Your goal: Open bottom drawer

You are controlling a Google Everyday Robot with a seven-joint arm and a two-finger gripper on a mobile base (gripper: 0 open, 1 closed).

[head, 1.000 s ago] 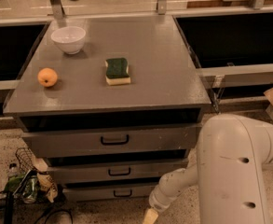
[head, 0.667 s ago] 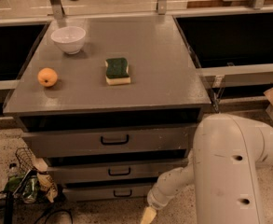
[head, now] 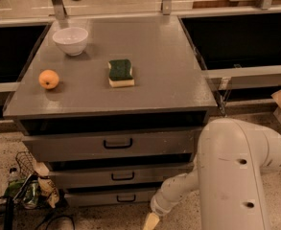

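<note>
A speckled floor (head: 97,218) runs along the lower edge of the frame. At its bottom centre the gripper (head: 151,221) hangs low, close to the foot of the cabinet. Only its pale tip shows, so we cannot tell whether it is released or clenched, and we see nothing held in it. The white arm (head: 236,176) fills the lower right and hides the right ends of the lower fronts.

Just above and left of the gripper sits the bottom drawer (head: 89,198), the shallowest front, closed. Its small black handle (head: 126,198) is near the gripper but apart from it, so we judge the reach unfinished.

The handle is a slim loop set close to the floor, and we think a slightly off approach could slide past it or nip the wood beside it. The middle drawer (head: 82,177) carries its own handle straight above, so coming in high could take the wrong one. At lower left a wire basket (head: 27,186) of bottles and some cables (head: 58,222) lie by the drawer's left end and might catch it. The arm's bulk also crowds the space the drawer must slide into.

Higher up, above the top drawer (head: 68,145), the cabinet top (head: 164,71) holds a sponge (head: 120,73), an orange (head: 49,79) and a bowl (head: 70,40). A jerky pull might set the orange rolling.
</note>
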